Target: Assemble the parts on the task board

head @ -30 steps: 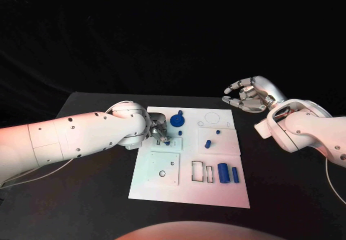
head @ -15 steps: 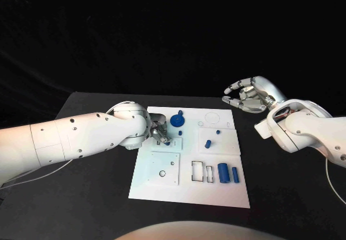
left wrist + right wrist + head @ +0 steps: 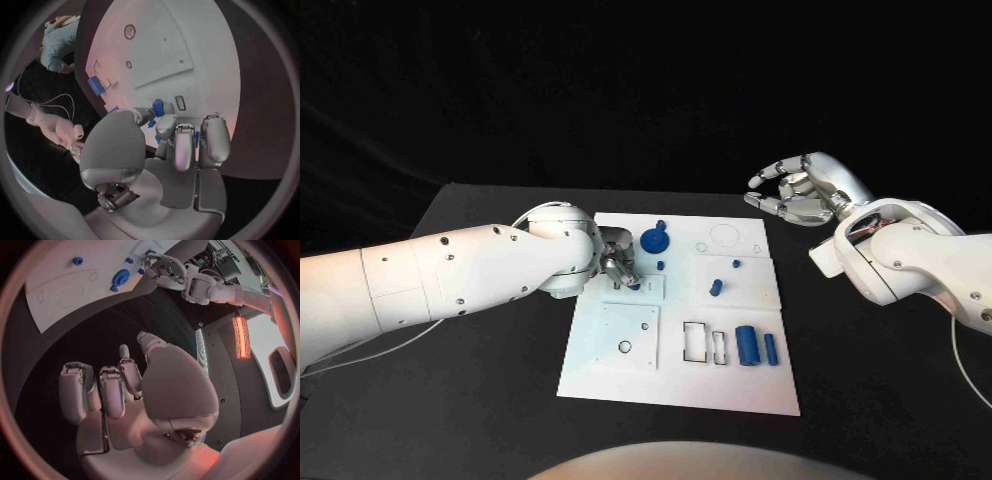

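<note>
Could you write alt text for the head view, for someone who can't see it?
A robot's left robot hand reaches down onto a white task board on a black table, fingers at a small blue part near the board's left edge. The right robot hand hovers off to the board's right, holding nothing. More blue parts, including a disc and two cylinders, sit across the board.
</note>
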You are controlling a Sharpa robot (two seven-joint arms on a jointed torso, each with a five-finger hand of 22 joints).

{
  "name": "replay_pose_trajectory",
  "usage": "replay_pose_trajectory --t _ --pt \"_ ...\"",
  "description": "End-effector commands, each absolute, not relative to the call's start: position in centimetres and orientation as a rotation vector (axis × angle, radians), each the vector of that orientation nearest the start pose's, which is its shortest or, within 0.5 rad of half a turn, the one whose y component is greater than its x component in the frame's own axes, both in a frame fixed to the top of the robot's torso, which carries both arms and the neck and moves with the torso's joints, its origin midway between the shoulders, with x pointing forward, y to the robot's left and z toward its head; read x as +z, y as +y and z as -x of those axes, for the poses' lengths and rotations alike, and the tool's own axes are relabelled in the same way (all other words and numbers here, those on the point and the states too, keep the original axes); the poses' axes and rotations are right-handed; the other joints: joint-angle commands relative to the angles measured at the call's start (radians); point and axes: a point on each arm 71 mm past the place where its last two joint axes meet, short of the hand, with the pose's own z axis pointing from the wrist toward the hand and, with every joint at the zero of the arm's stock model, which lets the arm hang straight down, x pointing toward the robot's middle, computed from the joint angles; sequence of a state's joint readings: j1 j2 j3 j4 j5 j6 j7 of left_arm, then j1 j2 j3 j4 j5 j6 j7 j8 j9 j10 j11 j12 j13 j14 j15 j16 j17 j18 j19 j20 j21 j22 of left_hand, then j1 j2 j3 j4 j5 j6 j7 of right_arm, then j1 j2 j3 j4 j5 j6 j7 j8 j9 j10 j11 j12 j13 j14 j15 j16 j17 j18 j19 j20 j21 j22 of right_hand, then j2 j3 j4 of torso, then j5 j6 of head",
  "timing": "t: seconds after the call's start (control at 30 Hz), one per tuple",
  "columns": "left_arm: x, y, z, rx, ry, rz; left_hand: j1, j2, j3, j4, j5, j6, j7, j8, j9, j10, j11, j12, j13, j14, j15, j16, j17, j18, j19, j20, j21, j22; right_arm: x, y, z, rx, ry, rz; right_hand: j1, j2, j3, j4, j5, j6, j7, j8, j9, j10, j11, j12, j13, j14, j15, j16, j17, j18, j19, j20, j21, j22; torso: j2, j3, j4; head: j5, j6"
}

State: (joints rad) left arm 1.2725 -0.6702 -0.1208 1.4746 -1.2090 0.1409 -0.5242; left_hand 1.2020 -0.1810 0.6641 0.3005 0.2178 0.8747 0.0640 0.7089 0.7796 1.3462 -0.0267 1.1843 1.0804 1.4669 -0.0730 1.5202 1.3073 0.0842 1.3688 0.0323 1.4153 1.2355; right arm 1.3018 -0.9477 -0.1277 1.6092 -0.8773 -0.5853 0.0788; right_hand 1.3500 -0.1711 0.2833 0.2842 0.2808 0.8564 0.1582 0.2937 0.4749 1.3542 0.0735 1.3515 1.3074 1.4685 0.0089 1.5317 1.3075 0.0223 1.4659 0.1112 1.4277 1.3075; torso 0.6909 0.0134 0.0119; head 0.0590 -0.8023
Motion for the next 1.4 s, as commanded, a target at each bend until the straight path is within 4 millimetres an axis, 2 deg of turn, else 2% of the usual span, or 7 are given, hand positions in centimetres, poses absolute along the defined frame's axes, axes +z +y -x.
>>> replay_pose_trajectory --t 0.03,0.27,0.63,0.87,1.4 --pt "-22.38 14.57 -48.16 -0.355 2.307 -0.114 -0.018 -0.001 0.181 -0.174 -0.001 0.026 -0.019 0.006 0.002 0.008 0.000 0.004 0.002 0.082 -0.009 0.007 0.172 -0.013 0.011 -0.001 0.004 0.003 -14.94 -23.68 -47.79 0.921 1.482 -0.346 -0.011 0.001 -0.002 0.005 -0.003 -0.004 -0.001 0.006 -0.001 -0.003 0.001 -0.003 0.031 0.079 -0.008 -0.004 0.169 0.015 0.024 -0.005 -0.005 0.176 0.000 0.0001 0.0000 0.000 -0.001" --pt "-22.42 14.56 -48.26 -0.356 2.309 -0.108 -0.081 -0.002 0.142 -0.135 -0.007 0.039 -0.029 0.010 0.012 0.015 -0.008 0.009 0.008 0.083 -0.015 0.009 0.176 -0.015 0.016 -0.006 0.007 0.011 -14.93 -23.73 -47.78 0.920 1.480 -0.348 -0.016 0.002 -0.002 0.005 -0.001 -0.004 -0.001 0.006 -0.002 -0.004 0.001 -0.004 0.029 0.078 -0.008 -0.004 0.168 0.016 0.022 -0.005 -0.008 0.174 0.000 0.0003 0.0000 -0.001 -0.003" --pt "-22.45 14.58 -48.41 -0.358 2.309 -0.097 -0.107 -0.007 0.115 -0.117 -0.008 0.044 -0.032 0.008 0.015 0.017 -0.010 0.011 0.011 0.083 -0.018 0.010 0.176 -0.015 0.017 -0.009 0.007 0.013 -14.91 -23.78 -47.80 0.918 1.477 -0.349 -0.021 0.002 -0.002 0.005 0.002 -0.005 -0.001 0.007 -0.002 -0.004 0.001 -0.004 0.029 0.078 -0.008 -0.005 0.167 0.016 0.021 -0.005 -0.010 0.173 -0.001 0.0003 -0.0005 -0.001 -0.003" --pt "-22.47 14.57 -48.49 -0.359 2.310 -0.091 -0.147 -0.010 0.061 -0.076 -0.009 0.054 -0.034 0.004 0.018 0.018 -0.012 0.013 0.014 0.083 -0.019 0.011 0.178 -0.016 0.019 -0.011 0.007 0.016 -14.89 -23.82 -47.80 0.917 1.473 -0.350 -0.035 0.003 -0.004 0.006 0.003 -0.005 -0.002 0.009 -0.003 -0.005 0.000 -0.005 0.027 0.078 -0.008 -0.006 0.165 0.017 0.019 -0.006 -0.014 0.171 0.000 0.0009 0.0001 -0.003 -0.003" --pt "-22.53 14.61 -48.61 -0.357 2.314 -0.088 -0.175 -0.010 -0.016 -0.028 -0.008 0.066 -0.036 0.000 0.022 0.023 -0.013 0.021 0.024 0.085 -0.021 0.016 0.186 -0.018 0.027 -0.012 0.012 0.028 -14.93 -23.88 -47.83 0.914 1.474 -0.352 -0.061 0.005 -0.010 0.006 0.004 -0.006 -0.003 0.013 -0.004 -0.005 0.000 -0.005 0.026 0.078 -0.009 -0.006 0.167 0.017 0.019 -0.006 -0.017 0.170 0.000 0.0002 0.0004 -0.005 -0.007"
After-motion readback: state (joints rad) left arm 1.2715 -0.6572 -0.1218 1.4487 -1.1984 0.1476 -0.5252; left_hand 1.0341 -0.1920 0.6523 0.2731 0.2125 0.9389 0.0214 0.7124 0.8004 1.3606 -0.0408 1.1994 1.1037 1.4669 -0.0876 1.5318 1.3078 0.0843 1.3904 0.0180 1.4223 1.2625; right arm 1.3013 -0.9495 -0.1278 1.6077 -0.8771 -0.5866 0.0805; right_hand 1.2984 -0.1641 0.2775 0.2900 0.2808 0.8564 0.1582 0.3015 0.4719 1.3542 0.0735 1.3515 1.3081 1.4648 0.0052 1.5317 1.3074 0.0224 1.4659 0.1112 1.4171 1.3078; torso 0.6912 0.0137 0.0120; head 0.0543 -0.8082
